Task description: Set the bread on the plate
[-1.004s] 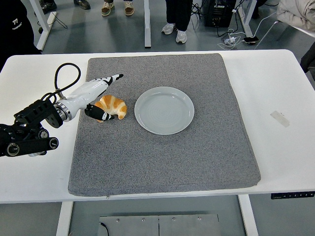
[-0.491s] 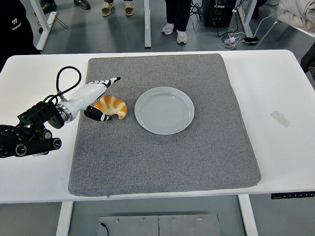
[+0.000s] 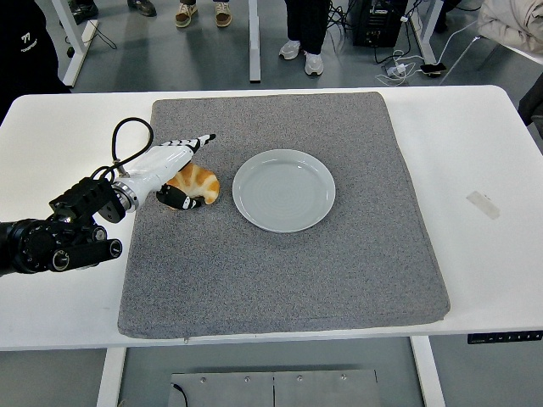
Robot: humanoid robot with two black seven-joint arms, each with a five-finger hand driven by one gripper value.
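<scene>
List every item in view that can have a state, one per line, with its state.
Croissant: lying on the grey mat, left of the plate, not on it.
Plate: empty, upright on the mat.
Grey mat: flat on the white table.
Left hand: over the croissant, thumb at its near side, fingers extended; no closed grasp visible.
Right hand: not in view.

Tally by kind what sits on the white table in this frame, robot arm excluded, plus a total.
Croissant (bread): 1
Plate, pale grey, empty: 1
Grey mat: 1
Small strip of tape near the right side: 1
Total: 4
</scene>
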